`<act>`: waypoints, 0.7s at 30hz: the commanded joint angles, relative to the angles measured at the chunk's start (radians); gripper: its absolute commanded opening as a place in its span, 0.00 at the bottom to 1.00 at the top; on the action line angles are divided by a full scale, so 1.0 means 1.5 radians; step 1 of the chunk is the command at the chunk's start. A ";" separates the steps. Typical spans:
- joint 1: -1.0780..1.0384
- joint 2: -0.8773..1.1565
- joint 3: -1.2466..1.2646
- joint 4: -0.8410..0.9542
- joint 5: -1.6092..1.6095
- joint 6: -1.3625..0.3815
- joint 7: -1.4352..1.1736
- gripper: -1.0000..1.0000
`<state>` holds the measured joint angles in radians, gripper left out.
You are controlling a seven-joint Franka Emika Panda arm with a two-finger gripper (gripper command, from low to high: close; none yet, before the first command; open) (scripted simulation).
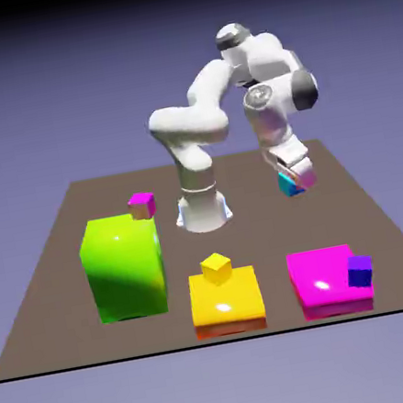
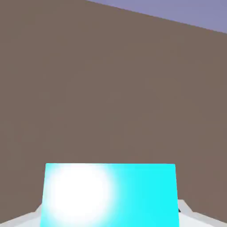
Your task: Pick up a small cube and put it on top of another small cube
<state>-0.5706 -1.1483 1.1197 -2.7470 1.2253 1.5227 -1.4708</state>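
"Cyan cube (image 1: 290,184) first: where is it, and what has the claw (image 1: 299,177) got?"

"It's in the claw, toward the table's (image 1: 250,243) far edge on the exterior view's right. The jaws are closed in on it, open only as wide as the cube, which hides the tips in the hand view."

"Why hold it in the middle like that?"

"It sits about centred, with a pale bit of the hand showing on either side. I'd say that's to share the squeeze evenly, so it won't twist when carried or let go."

"And the hand leans a little in the exterior view. Is that a worry?"

"Perhaps. A tilted cube would land on an edge, so I'd level it before setting it down."

"Is it off the table?"

"I can't tell; no gap shows clearly."

"Which cube does it go on?"

"The task doesn't say. There's the yellow cube (image 1: 217,268) by the yellow block (image 1: 228,307), the blue cube (image 1: 360,271) at the pink block's (image 1: 323,275) corner, and the pink cube (image 1: 143,205) near the green block (image 1: 126,270)."

"Are those resting on the blocks?"

"Yes, all three. The big blocks hold them up, so I'd go high, come straight down, and open gently once the faces meet."
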 commanded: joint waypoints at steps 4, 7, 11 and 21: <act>-0.025 0.072 -0.089 0.037 -0.115 0.011 -0.095 0.00; -0.044 0.125 -0.156 0.065 -0.202 0.018 -0.166 0.00; -0.069 0.197 -0.245 0.102 -0.318 0.028 -0.262 0.00; -0.131 0.376 -0.468 0.194 -0.608 0.053 -0.499 0.00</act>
<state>-0.7669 -0.5838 0.4178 -2.4557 0.3112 1.6026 -2.2198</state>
